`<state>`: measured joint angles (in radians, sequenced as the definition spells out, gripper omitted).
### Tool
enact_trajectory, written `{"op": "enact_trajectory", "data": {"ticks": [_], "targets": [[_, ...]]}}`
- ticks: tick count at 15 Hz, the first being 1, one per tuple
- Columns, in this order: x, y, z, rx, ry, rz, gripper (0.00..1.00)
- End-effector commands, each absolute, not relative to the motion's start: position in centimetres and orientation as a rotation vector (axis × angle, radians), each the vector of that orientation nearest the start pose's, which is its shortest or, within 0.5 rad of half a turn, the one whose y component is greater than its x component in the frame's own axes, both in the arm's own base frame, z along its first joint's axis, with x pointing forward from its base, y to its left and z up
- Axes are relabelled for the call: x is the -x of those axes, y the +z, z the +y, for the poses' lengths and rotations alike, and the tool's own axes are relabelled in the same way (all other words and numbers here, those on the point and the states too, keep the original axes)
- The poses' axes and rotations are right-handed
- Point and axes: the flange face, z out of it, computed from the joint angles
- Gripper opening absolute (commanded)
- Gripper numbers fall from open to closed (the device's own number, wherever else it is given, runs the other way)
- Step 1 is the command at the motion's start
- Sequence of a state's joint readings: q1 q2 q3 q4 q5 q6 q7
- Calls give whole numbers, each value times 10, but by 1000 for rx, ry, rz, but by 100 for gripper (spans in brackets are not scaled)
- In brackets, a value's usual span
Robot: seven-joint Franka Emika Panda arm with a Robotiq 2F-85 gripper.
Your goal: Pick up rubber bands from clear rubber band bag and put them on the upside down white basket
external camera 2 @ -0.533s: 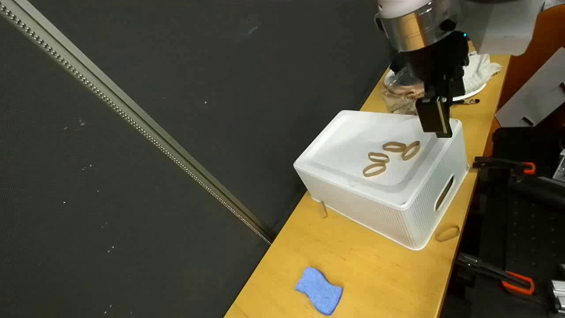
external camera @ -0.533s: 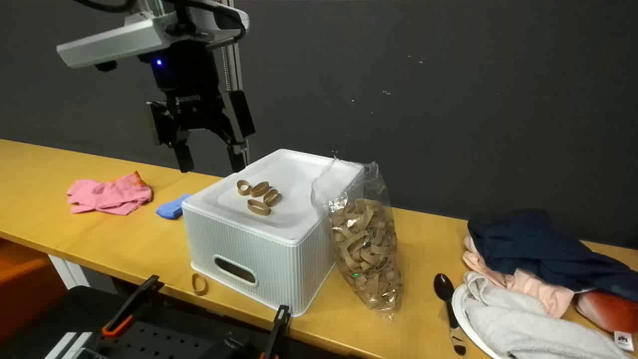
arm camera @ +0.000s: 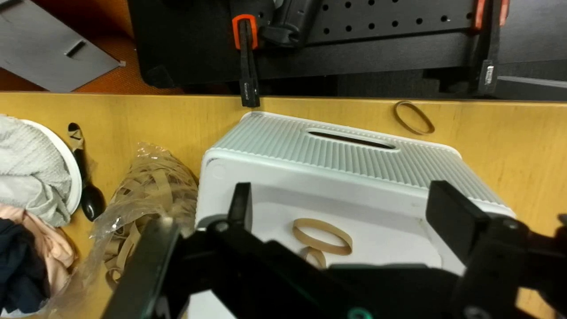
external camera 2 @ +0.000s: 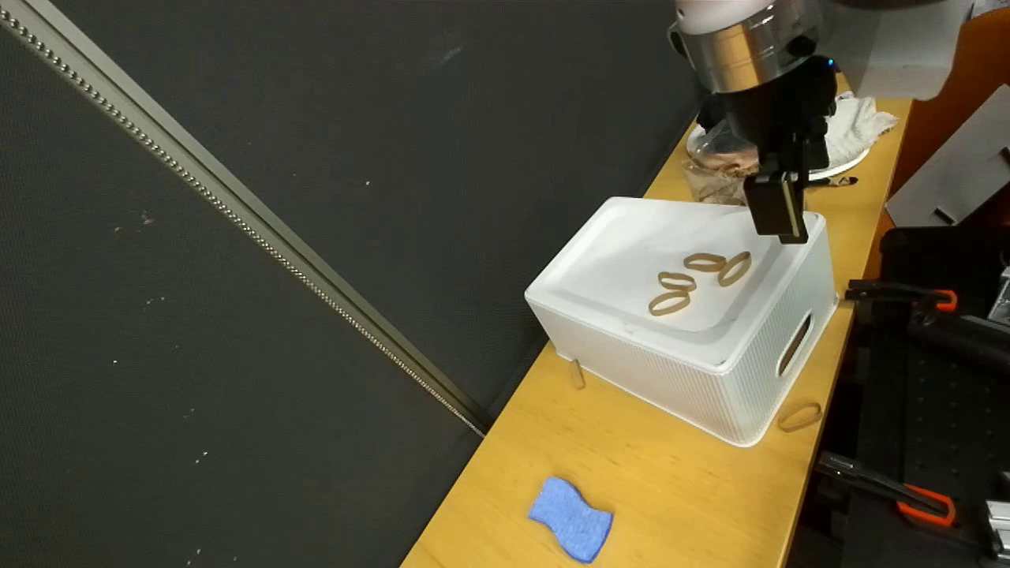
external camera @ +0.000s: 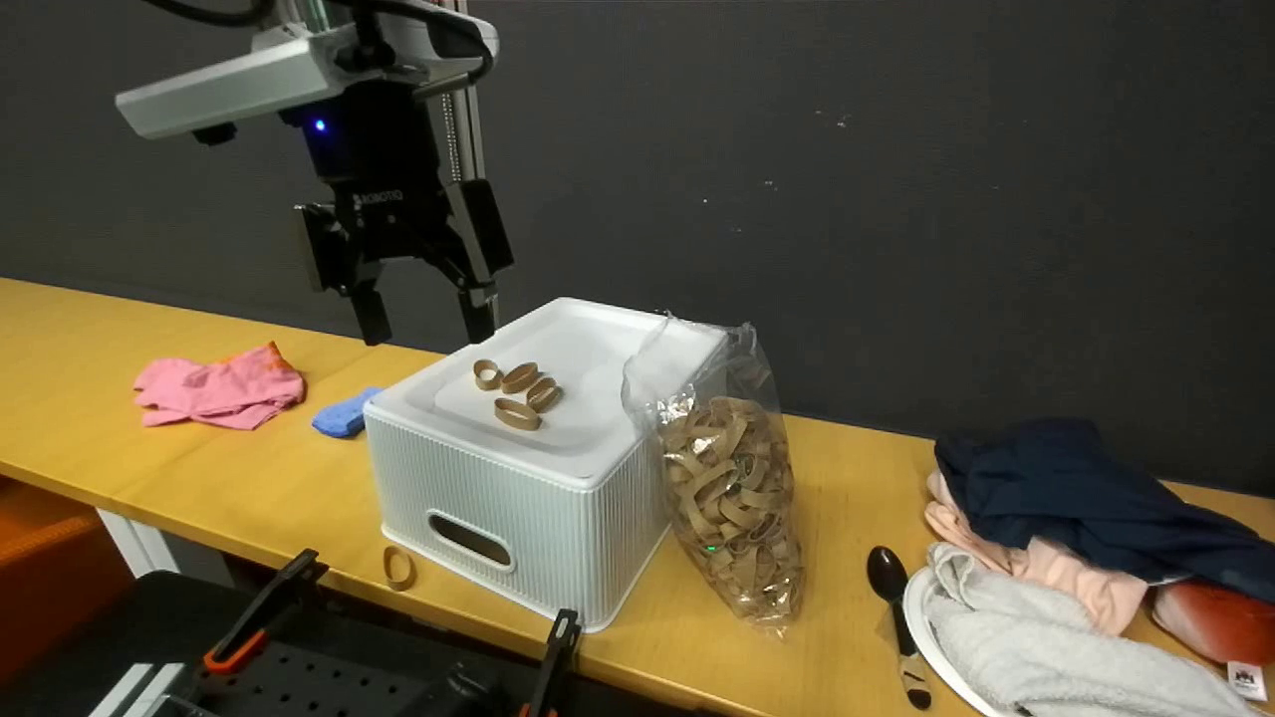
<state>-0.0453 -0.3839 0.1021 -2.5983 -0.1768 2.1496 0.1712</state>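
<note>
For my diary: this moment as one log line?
fingers: open, empty | basket: upside down, four rubber bands on top | bag: beside basket

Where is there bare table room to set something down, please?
Between the blue sponge and the rubber band by the white basket's slotted side; a narrower strip separates the clear rubber band bag and black spoon. It's crowded around the white plate, gray towel and navy cloth.

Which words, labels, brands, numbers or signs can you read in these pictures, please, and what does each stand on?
"ROBOTIQ": on the black gripper, in an exterior view.
White tag by the red object: printed, but too small to read.
Small pale markings on the black clamps, wrist view: too blurred to read.
Dark marks on the handle of the black spoon: I cannot tell whether they are writing.
</note>
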Motion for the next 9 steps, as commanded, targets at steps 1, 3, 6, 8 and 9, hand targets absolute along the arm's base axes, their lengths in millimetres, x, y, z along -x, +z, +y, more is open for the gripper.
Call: {"op": "enact_trajectory", "data": {"ticks": [1, 3, 6, 8, 9], "targets": [[-399, 385, 16, 3440, -75, -85, 100], [-402, 384, 18, 3465, -173, -192, 100], [-409, 378, 29, 3476, -321, -358, 100], [-405, 384, 37, 3482, -424, -416, 100], [-400, 386, 40, 3481, -470, -421, 100]]}}
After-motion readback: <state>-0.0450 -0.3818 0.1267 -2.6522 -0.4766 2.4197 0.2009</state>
